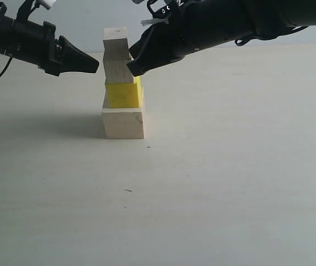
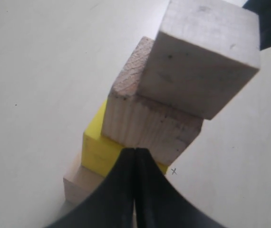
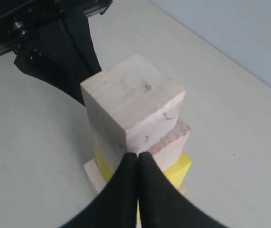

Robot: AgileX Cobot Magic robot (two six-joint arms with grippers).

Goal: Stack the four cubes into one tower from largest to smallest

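A tower stands on the table: a large pale wood cube at the bottom, the yellow cube on it, a medium pale cube above that and a small pale cube on top, turned a little askew. My left gripper is shut and empty, its tip just left of the medium cube. My right gripper is shut too, its tip against the medium cube's right side. The left wrist view shows the stack from above with the small cube nearest; the right wrist view has it in front of the shut tips.
The pale table spreads wide in front and to the right of the tower. A small pencilled cross marks the surface near the tower's base. Both black arms reach in from the upper left and upper right.
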